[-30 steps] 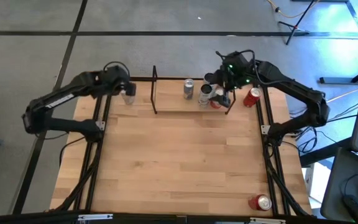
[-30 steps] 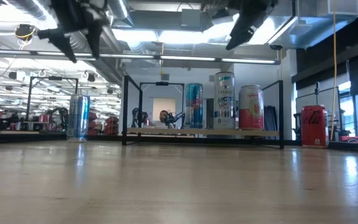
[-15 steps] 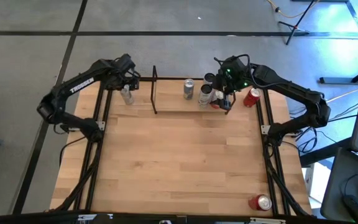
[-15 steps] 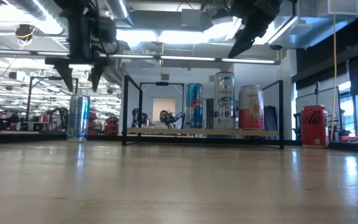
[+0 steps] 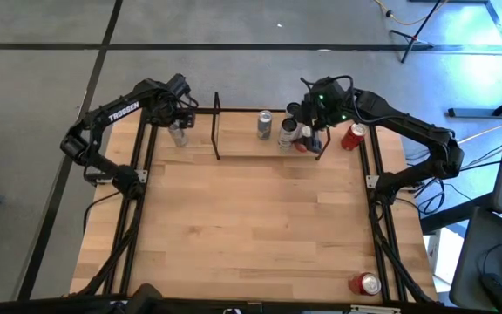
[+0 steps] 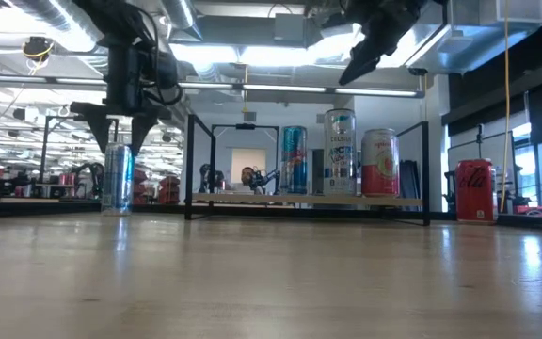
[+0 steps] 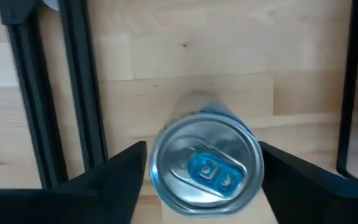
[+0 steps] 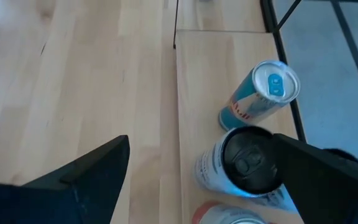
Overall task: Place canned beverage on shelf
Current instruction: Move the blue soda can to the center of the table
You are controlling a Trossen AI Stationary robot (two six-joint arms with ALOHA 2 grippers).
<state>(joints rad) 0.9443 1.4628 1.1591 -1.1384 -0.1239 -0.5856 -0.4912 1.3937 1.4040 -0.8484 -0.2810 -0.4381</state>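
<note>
A slim blue and silver can [image 6: 118, 177] stands upright on the table, left of the shelf [image 5: 238, 146]. My left gripper [image 6: 116, 141] points straight down over it, open. Its fingers [image 7: 126, 171] stand on either side of the can's lid [image 7: 207, 169], and no touch shows. On the shelf plank [image 6: 252, 200] stand four cans: a blue one [image 6: 293, 160], a tall silver one [image 6: 339, 153], a red and white one [image 6: 380, 163] and another behind them. My right gripper [image 5: 316, 118] hangs open above the shelf's right end, touching nothing.
A red cola can [image 5: 353, 136] stands on the table just right of the shelf. Another red can [image 5: 366, 283] stands near the front right corner. Black rails [image 5: 138, 218] run along both sides of the table. The middle of the tabletop is bare wood.
My left gripper has come down over the slim can left of the shelf. It has tipped until it points straight down, and its fingertips have sunk to the level of the can's top. The can has not moved.
</note>
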